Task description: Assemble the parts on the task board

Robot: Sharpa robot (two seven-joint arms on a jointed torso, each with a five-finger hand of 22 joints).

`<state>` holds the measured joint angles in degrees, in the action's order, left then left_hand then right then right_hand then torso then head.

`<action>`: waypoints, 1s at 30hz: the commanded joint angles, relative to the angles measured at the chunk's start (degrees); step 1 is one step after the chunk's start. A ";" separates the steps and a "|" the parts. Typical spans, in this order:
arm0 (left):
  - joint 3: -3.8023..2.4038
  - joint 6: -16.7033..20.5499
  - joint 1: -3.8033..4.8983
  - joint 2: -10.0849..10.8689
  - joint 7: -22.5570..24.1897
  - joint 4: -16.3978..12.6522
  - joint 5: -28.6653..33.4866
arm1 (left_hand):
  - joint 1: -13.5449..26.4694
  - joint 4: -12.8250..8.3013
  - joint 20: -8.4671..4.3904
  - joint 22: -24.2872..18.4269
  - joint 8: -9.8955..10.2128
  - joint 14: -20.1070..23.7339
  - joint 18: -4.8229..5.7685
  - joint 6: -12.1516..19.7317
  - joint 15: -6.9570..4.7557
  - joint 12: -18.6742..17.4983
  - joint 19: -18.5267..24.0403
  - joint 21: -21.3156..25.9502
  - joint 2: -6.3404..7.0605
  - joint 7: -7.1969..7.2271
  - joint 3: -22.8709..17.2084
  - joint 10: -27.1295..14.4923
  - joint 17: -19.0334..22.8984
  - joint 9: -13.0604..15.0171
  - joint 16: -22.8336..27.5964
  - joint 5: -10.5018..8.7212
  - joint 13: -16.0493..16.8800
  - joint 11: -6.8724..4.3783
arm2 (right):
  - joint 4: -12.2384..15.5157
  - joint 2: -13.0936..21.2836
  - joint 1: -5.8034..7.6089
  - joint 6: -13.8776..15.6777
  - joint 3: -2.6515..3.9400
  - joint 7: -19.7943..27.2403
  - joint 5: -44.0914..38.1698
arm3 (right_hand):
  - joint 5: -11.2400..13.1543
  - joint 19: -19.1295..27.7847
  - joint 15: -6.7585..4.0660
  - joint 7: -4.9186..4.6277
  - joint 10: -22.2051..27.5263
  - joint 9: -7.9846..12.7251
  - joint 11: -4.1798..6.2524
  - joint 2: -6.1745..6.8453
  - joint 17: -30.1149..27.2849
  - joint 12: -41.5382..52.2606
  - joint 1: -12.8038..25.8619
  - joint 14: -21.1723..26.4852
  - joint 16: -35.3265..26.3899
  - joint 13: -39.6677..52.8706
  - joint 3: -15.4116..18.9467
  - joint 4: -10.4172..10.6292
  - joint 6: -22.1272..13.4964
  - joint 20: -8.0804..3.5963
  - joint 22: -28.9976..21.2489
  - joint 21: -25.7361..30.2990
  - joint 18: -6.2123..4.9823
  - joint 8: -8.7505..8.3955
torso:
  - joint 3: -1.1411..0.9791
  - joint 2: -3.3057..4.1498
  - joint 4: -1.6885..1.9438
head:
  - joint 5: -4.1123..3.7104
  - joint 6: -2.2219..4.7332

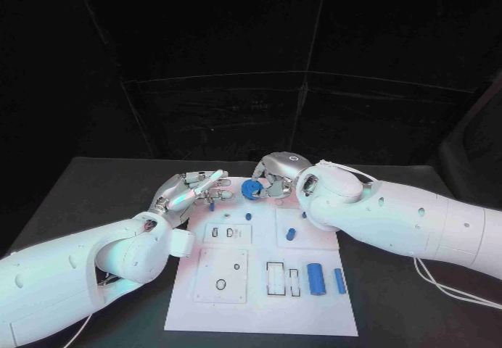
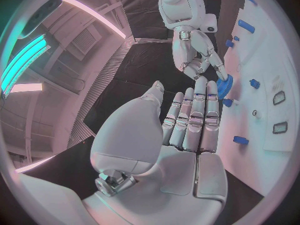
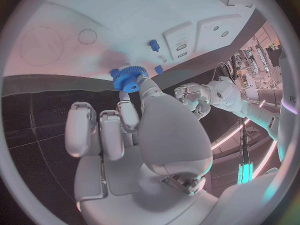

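The right hand (image 1: 277, 174) holds a blue gear (image 1: 252, 190) between its thumb and fingertips. The gear is up in the air over the far edge of the white board (image 1: 262, 304), near the middle of that edge. The left hand (image 1: 191, 190) is close by, on the other side of the gear. Its fingers (image 2: 199, 116) are straight and side by side, and it holds nothing. Their tips stop a little short of the gear. The board lies flat on the black desk (image 1: 84, 188). Two long blue bars (image 1: 316, 278) lie on the near right part of the board. A small blue peg (image 1: 291, 234) lies nearer the middle.
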<state>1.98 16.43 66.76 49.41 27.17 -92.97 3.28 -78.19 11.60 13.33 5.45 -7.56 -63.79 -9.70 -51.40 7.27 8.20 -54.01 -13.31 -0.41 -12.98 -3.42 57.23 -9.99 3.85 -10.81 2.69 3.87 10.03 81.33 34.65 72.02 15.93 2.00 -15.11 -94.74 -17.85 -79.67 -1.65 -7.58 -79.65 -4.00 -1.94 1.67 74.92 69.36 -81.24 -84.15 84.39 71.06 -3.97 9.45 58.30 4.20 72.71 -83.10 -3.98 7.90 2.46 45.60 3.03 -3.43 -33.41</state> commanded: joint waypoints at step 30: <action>-0.05 -0.80 0.09 -0.24 0.18 -0.02 -0.27 | -0.59 -0.28 0.30 -0.05 0.37 0.24 -0.79 0.02 0.00 -0.10 0.06 0.21 0.00 -0.61 0.04 0.09 -0.08 -0.05 0.39 0.13 -0.07 0.26 | -6.38 -6.26 -0.35 -3.26 -0.31 -0.59 -2.18 | 3.23 -0.13 -0.13 0.10 0.56 0.09 -0.42 1.07 2.48 -1.96 1.70 -3.43 -0.31 -1.04 -1.38 0.40 -0.02 0.33 -0.15 -0.06 0.36 -1.20 | -0.03 0.21 -0.04 | 0.28 -0.47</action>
<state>1.98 16.40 66.77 49.22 27.14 -92.91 3.28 -78.19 11.60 13.33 5.46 -7.56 -63.79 -9.70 -51.40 7.27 8.20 -54.01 -13.31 -0.41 -12.98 -3.42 57.23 -9.98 3.85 -10.81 2.69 3.87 10.03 74.95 28.49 71.56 13.03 1.68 -15.43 -95.89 -15.06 -79.67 -1.65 -7.43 -79.32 -4.01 -2.27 2.87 74.91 67.57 -80.04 -84.14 84.39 70.06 -5.01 9.84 58.41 4.20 72.64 -83.10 -3.98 6.98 2.40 45.79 2.98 -3.11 -33.87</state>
